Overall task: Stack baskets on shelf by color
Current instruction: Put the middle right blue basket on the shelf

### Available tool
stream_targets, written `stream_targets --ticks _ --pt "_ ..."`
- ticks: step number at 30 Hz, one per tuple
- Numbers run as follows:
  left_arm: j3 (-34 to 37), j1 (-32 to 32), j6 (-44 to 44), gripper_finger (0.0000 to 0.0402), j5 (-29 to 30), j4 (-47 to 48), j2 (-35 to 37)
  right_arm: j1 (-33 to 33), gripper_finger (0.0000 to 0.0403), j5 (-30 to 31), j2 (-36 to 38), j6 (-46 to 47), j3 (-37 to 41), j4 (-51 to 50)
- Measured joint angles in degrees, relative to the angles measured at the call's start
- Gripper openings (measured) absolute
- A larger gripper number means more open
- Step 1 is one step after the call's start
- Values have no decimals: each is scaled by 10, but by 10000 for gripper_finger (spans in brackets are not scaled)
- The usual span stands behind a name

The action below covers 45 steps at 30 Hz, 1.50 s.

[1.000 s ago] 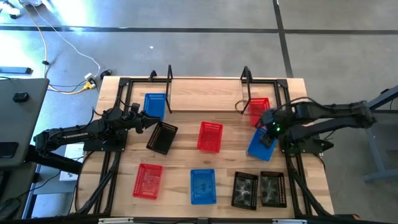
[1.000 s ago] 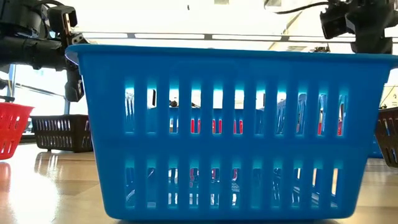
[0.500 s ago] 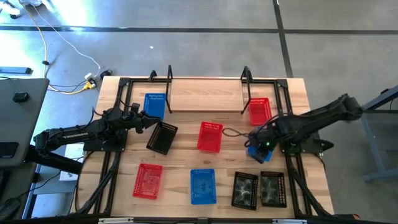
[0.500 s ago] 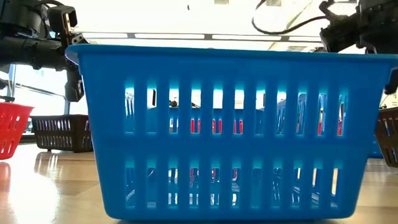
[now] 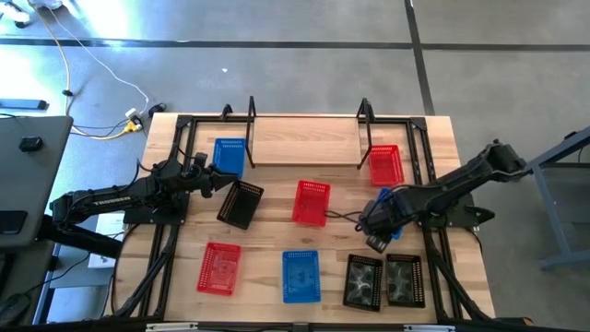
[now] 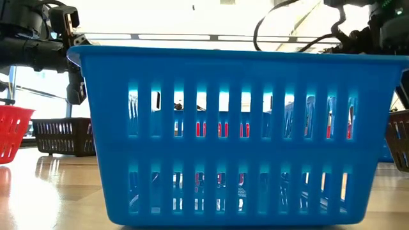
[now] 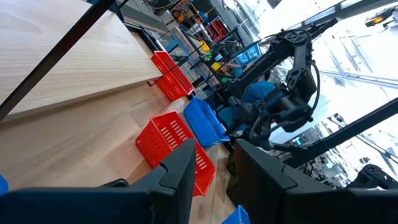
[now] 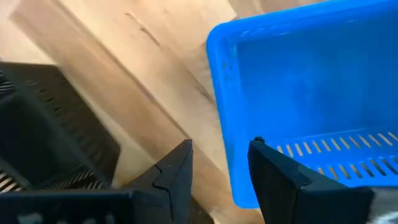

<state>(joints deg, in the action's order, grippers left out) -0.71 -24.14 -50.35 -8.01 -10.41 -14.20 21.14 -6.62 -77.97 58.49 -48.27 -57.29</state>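
Observation:
Baskets lie spread over the table. A blue basket and a red basket sit beside the shelf, one past each end. A black basket and a red basket sit mid-table. My right gripper points down, open, over another blue basket. Its fingers stand on either side of that basket's end wall, and I cannot tell whether they touch it. My left gripper hangs level and open above the table beside the black basket, with nothing between its fingers.
Along the near edge rest a red basket, a blue basket that fills the low view, and two black baskets. Black frame rods run down both table sides. The shelf's black uprights stand at its ends.
My right gripper has swung from near the red basket by the shelf toward the table's near edge and a little left. It has sunk and tipped to point down over the blue basket. The baskets have stayed where they were.

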Motion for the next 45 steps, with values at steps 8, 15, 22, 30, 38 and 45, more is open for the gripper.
stream_targets --ticks 8,15,22,30,38,45 --pt "0 0 0 101 0 0 0 8 123 12 -56 1 0 -6" --pt "0 0 0 101 0 0 0 8 16 -1 -68 -5 -4 3" --pt "0 0 0 101 0 0 0 8 5 1 -67 -38 -68 -10" --pt "0 0 0 101 0 -1 0 6 2 47 -67 -107 -172 -34" --pt "0 0 0 101 0 -1 0 -26 1 75 -67 -209 -235 -36" --pt "0 0 0 101 0 -1 0 -71 1 147 -67 -346 -278 -36"
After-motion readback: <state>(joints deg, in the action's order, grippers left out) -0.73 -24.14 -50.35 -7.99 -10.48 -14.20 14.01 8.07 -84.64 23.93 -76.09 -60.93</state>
